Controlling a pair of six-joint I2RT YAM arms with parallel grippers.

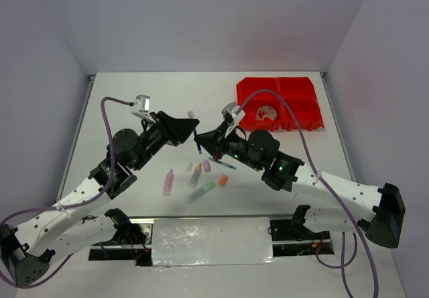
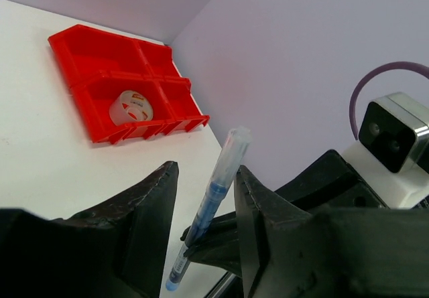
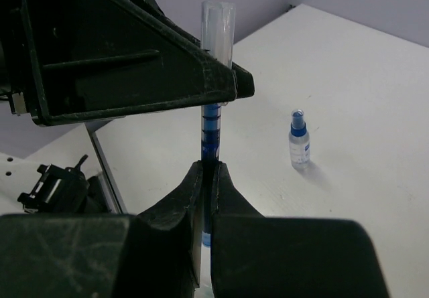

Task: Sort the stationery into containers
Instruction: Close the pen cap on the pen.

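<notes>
A blue pen with a clear cap (image 1: 195, 132) is held upright above the table's middle. My right gripper (image 3: 209, 172) is shut on its lower part (image 3: 212, 120). My left gripper (image 2: 204, 177) is open, its two fingers standing either side of the same pen (image 2: 213, 197), the cap close to one finger. The red containers (image 1: 280, 104) sit at the back right with a tape roll (image 1: 265, 112) in one bin, also in the left wrist view (image 2: 131, 107). A small blue-capped bottle (image 3: 299, 144) stands on the table.
Near the front middle lie a pink highlighter (image 1: 167, 182), a green highlighter (image 1: 200, 191), an orange-tipped highlighter (image 1: 196, 174), a purple piece (image 1: 206, 165), an orange piece (image 1: 223, 180) and a dark pen (image 1: 221, 163). Walls bound the table on three sides.
</notes>
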